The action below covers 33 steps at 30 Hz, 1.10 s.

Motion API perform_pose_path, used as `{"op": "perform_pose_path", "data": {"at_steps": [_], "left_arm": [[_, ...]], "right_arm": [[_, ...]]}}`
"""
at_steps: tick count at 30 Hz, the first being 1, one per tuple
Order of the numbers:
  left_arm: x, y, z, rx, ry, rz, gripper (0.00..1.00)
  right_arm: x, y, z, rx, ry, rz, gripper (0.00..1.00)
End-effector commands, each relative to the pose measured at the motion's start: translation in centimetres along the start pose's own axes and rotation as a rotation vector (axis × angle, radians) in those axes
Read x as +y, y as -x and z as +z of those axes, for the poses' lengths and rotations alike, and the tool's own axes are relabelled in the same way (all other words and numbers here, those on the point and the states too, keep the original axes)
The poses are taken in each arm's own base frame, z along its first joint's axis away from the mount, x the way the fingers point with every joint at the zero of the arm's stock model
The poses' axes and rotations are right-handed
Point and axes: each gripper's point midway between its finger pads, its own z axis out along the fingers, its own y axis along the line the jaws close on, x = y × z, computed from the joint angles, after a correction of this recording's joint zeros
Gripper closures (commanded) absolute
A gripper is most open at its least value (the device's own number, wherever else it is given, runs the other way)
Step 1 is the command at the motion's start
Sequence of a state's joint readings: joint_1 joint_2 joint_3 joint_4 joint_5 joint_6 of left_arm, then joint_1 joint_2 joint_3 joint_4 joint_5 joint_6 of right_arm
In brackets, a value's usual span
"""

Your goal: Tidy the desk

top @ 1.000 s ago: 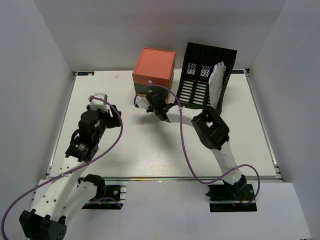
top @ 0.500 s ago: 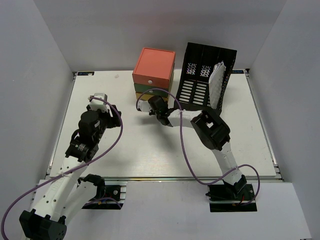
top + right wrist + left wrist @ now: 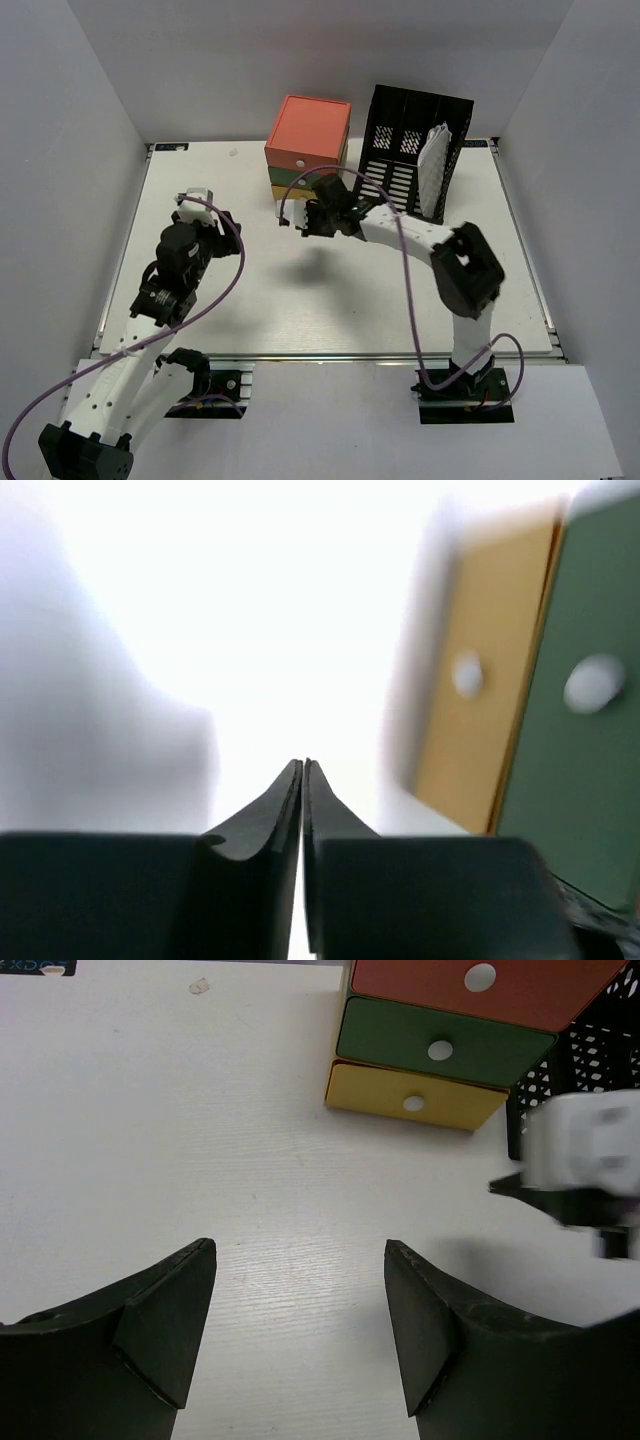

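**Item 1. Left gripper point(image 3: 300, 1260).** Black two-finger gripper on a white arm over the left half of the desk. Its jaws are spread wide and hold nothing, with bare tabletop between them.

**Item 2. Desk point(image 3: 250, 290).** Large white flat rectangular tabletop with a metal rail point(image 3: 330, 352) along the near edge. It fills the floor of the enclosure and carries every item listed.

**Item 3. Three-drawer box point(image 3: 308, 135).** Orange, green and yellow plastic drawers, each with a round white knob. The box stands at the far centre of the desk, and all three drawers look pushed in.

**Item 4. Right gripper point(image 3: 303, 765).** Its jaws are pressed together with nothing between them. It hangs just in front of the yellow bottom drawer, but the blurred wrist view does not show whether it touches.

**Item 5. Black slotted file rack point(image 3: 405, 150).** Upright, just right of the drawer box. A white textured bundle point(image 3: 432, 165) leans in its right compartment, and I cannot tell what it is.

**Risk.** With its jaws together the right gripper cannot take a knob, so an advance would likely shove the light box backward or against the rack. The purple cable point(image 3: 290, 190) loops close to the drawer fronts and could snag a knob.

**Surface and room.** The top is matte white with a faint grain. Plain white walls enclose it on the left, far and right sides, under even lighting.
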<state>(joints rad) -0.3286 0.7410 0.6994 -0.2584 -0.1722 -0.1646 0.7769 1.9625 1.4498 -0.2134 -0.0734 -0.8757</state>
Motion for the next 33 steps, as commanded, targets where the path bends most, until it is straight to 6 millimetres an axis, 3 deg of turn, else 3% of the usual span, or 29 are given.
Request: {"op": "perform_pose_path", "data": {"at_steps": [1, 3, 4, 5, 6, 7, 10, 11, 13, 14, 16, 17, 19, 23, 25, 29, 33], "left_arm": [[0.0, 0.9, -0.5, -0.045, -0.009, -0.002, 0.22], [-0.4, 0.9, -0.6, -0.055, -0.032, 0.001, 0.21], [-0.5, 0.9, -0.6, -0.059, -0.039, 0.0, 0.19], [-0.6, 1.0, -0.8, -0.07, -0.048, 0.0, 0.18], [-1.2, 1.2, -0.9, -0.079, -0.081, 0.0, 0.15], [-1.4, 1.2, -1.0, -0.085, -0.097, 0.002, 0.14], [-2.7, 1.0, -1.1, -0.092, -0.175, 0.014, 0.04], [-2.8, 1.0, -1.1, -0.093, -0.183, 0.023, 0.02], [-4.0, 0.5, -1.1, -0.074, -0.244, 0.037, 0.02], [-4.3, 0.2, -1.0, -0.062, -0.257, 0.053, 0.02], [-4.5, -0.2, -0.9, -0.053, -0.268, 0.059, 0.02], [-4.5, -0.2, -0.9, -0.056, -0.272, 0.061, 0.02], [-4.5, -0.7, -0.7, -0.042, -0.274, 0.066, 0.02], [-4.7, -1.7, -0.1, -0.011, -0.28, 0.062, 0.02], [-4.9, -2.3, 0.2, 0.011, -0.294, 0.06, 0.02], [-5.6, -3.1, 0.1, 0.081, -0.334, 0.069, 0.02], [-5.4, -3.9, -0.3, 0.067, -0.331, 0.065, 0.02]], "right_arm": [[6.4, 7.9, -9.1, -0.364, 0.362, 0.128, 0.91], [6.5, 8.9, -12.0, -0.412, 0.362, 0.191, 0.7], [4.1, 8.8, -14.1, -0.428, 0.254, 0.232, 0.49], [2.9, 8.7, -15.1, -0.414, 0.195, 0.297, 0.45], [1.5, 8.1, -16.1, -0.382, 0.139, 0.427, 0.32], [-0.5, 6.9, -17.5, -0.321, 0.024, 0.491, 0.26], [-2.8, 2.9, -19.8, -0.233, -0.105, 0.643, 0.24], [-2.9, 0.4, -19.9, -0.186, -0.145, 0.692, 0.23], [-3.2, -1.8, -21.2, -0.133, -0.262, 0.756, 0.23], [-2.2, -3.0, -20.5, -0.119, -0.275, 0.778, 0.22], [-1.3, -2.8, -22.1, -0.155, -0.291, 0.757, 0.22], [-0.4, -3.4, -21.6, -0.157, -0.292, 0.76, 0.18], [-0.7, -3.0, -23.7, -0.221, -0.363, 0.766, 0.15], [0.2, -4.6, -25.2, -0.243, -0.457, 0.773, 0.11], [0.3, -6.6, -26.1, -0.242, -0.573, 0.795, 0.11], [1.4, -9.2, -26.7, -0.259, -0.687, 0.853, 0.11], [3.5, -11.7, -25.5, -0.266, -0.719, 0.97, 0.11]]}}
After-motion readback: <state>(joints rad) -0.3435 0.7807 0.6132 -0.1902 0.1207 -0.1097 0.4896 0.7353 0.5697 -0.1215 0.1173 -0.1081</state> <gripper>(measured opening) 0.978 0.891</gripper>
